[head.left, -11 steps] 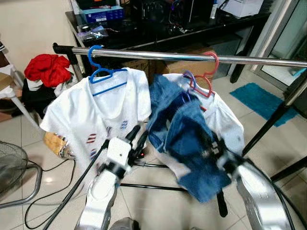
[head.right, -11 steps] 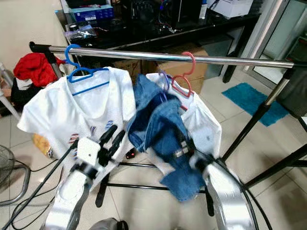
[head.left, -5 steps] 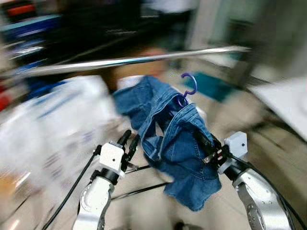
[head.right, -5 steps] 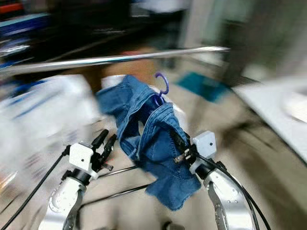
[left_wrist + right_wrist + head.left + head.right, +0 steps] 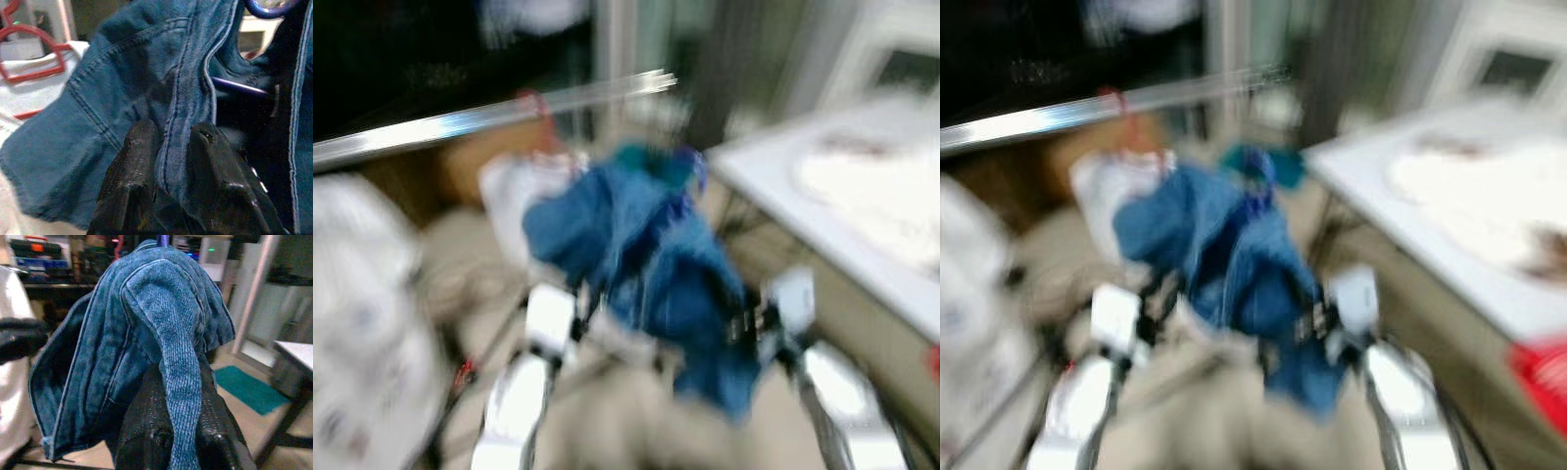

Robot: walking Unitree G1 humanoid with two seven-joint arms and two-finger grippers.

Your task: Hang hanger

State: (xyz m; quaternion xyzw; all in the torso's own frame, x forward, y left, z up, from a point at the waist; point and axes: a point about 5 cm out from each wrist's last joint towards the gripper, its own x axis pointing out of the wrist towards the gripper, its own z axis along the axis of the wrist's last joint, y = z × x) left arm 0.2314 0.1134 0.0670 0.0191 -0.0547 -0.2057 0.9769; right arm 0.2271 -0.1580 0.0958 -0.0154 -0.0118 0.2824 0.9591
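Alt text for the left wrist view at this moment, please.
The left gripper's two black fingers pinch a seam of the blue denim garment, whose purple hanger hook peeks out above. Behind hangs a white shirt on a red hanger.

The rail (image 5: 489, 116) runs bare toward its right end, open to a reach from below. A red hanger (image 5: 34, 54) with a white shirt (image 5: 514, 191) blocks the space behind, and a white desk (image 5: 842, 211) crowds the right side.
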